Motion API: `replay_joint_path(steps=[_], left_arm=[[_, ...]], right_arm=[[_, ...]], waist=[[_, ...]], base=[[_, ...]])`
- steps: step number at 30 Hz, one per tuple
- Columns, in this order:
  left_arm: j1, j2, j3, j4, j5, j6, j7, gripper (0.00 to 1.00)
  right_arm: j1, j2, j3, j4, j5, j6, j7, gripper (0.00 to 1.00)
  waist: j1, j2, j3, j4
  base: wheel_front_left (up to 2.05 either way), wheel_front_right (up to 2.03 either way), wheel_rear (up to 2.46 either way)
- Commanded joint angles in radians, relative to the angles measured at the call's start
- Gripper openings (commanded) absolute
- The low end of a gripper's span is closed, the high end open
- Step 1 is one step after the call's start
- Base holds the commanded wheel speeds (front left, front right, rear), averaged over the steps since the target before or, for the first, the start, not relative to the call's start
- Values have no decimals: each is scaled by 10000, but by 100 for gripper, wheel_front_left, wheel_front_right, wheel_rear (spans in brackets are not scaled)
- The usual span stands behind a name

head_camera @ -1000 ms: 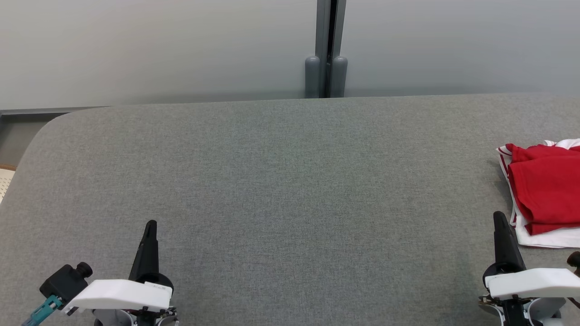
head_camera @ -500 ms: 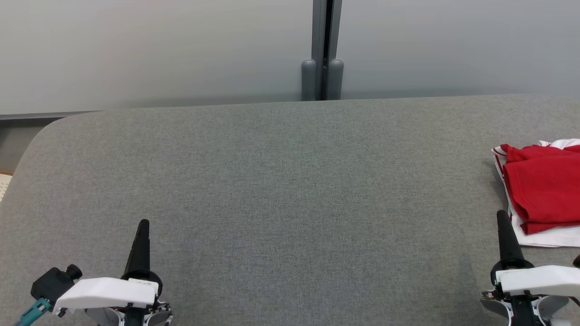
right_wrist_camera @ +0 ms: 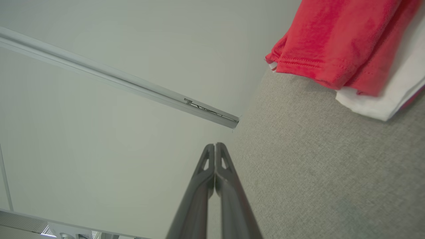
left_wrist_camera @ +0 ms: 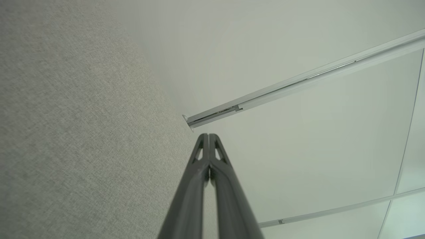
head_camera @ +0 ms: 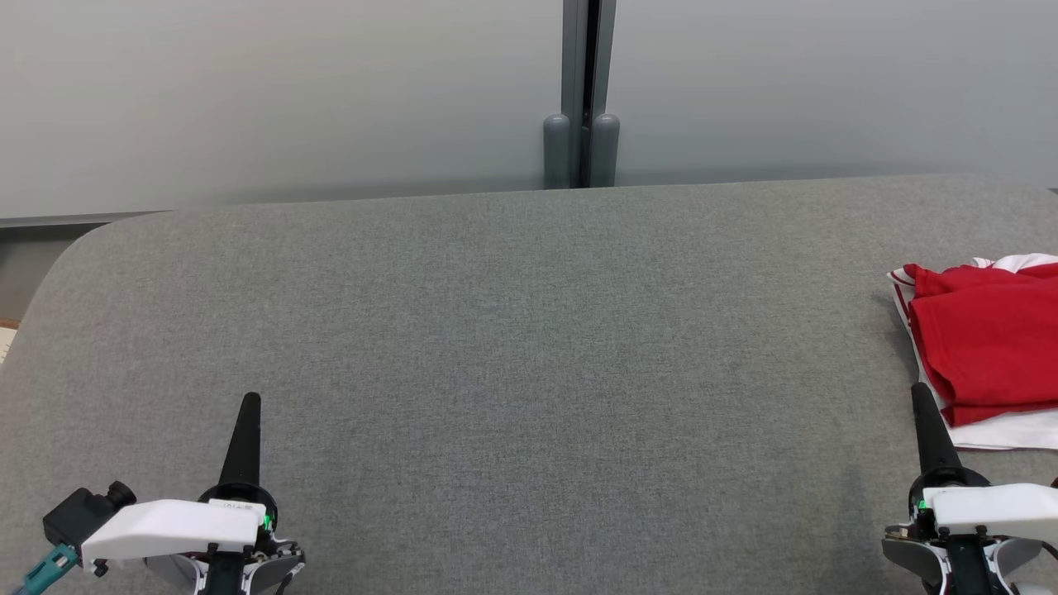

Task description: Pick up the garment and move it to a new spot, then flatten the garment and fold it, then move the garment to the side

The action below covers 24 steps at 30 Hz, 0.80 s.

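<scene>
The left gripper is hanging low over the grey padded table, its two dark fingers pressing together into one thin spike with nothing between them. The right gripper is doing the same on the other side, jaws pinched tight and empty, fingers pointing toward the pale wall beyond the table's far edge. The garment is lying folded on the table just ahead of the right gripper's tip and off to its outer side. Red cloth is sitting on top, and a white layer is peeking out along the edges nearest the fingers. Its closest corner is coming near the fingertip while keeping apart from it. From the left gripper the garment is lying well apart, out past the right gripper. Ahead of both, roughly midway between them, a grey post is standing against the wall
</scene>
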Motion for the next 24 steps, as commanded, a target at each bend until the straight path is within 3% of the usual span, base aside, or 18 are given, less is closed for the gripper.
replay_joint_path(steps=[1,24], left_arm=[[-222,54,97,-58,-211,-88,49,0],[-322,36,510,18,-1802,-224,578,0]], right_arm=[[-183,-19,-52,-91,253,0,106,0],[-226,73,-328,-105,2042,2,615,0]], waist=[[0,0,-9,-9],[0,0,-148,-157]], base=[[0,0,0],[0,0,0]])
